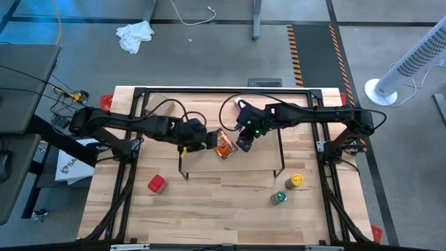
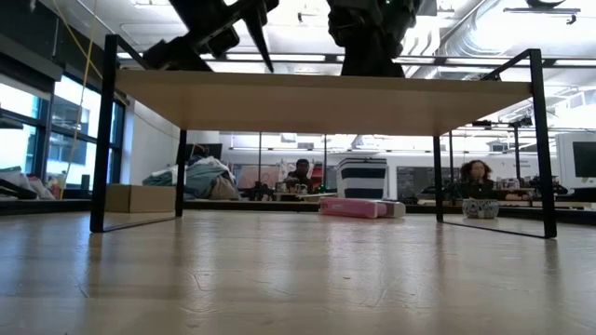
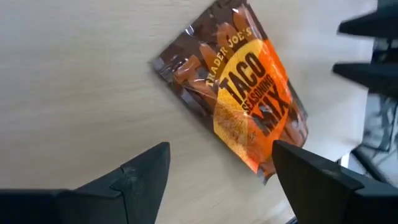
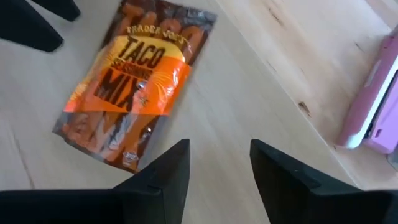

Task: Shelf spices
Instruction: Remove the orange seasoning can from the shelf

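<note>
The taco packet (image 1: 224, 145) already lies flat on the shelf (image 1: 265, 162), both the left gripper (image 1: 209, 141) and right gripper (image 1: 243, 144) hovering beside it released, while the red box (image 1: 157, 184), yellow jar (image 1: 295, 181) and green-lidded jar (image 1: 279, 198) wait on the surface (image 1: 209, 209) beside the shelf.

This is a robotics lab or open workshop, not a home. The wooden tabletop (image 1: 209, 202) sits in a black metal frame (image 1: 223, 91) on a bare concrete floor (image 1: 209, 63) marked with hazard-striped tape (image 1: 295, 52). A white tower fan (image 1: 411, 63) stands beside it. The low view shows exposed ceiling ducts (image 2: 466, 19), large windows (image 2: 37, 140), cluttered work desks (image 2: 363, 177) and seated people (image 2: 300, 175)
</note>
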`<state>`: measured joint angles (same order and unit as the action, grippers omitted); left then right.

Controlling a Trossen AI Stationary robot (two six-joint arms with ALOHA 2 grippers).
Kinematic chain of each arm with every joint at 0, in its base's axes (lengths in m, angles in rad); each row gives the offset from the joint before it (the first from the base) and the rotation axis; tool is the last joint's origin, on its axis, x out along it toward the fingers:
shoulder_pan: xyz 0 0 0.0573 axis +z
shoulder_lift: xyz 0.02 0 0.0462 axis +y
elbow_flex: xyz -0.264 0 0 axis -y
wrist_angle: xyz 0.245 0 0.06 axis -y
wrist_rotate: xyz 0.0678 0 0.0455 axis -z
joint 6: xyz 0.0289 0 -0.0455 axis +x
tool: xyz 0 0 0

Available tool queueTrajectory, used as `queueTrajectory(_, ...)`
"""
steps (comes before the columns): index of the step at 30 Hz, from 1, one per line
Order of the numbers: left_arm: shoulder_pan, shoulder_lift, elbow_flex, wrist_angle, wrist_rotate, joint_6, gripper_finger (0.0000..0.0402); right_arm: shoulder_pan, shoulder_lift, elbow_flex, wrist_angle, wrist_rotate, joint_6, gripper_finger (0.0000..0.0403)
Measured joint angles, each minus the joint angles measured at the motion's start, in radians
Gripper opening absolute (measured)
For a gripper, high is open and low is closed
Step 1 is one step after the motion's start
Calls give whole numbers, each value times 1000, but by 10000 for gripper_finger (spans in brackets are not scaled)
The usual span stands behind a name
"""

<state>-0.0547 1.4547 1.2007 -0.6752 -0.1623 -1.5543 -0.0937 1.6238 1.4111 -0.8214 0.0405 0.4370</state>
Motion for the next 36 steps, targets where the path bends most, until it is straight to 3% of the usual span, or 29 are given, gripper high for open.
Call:
queueTrajectory(5, -19, -4, -30, 76, -41, -89, 280, -9, 1, -61, 113, -93, 46, 163)
queueTrajectory(12, -40, -2, -74, 116, -131, -243, 280, -11, -1, -117, 185, -97, 86, 163)
queueTrajectory(23, -36, 7, -77, 140, -187, -262, 280, -4, 0, -118, 213, -99, 143, 163)
queueTrajectory(36, -33, 37, -74, 173, -223, -270, 280, 55, 56, -115, 297, 1, 244, 163)
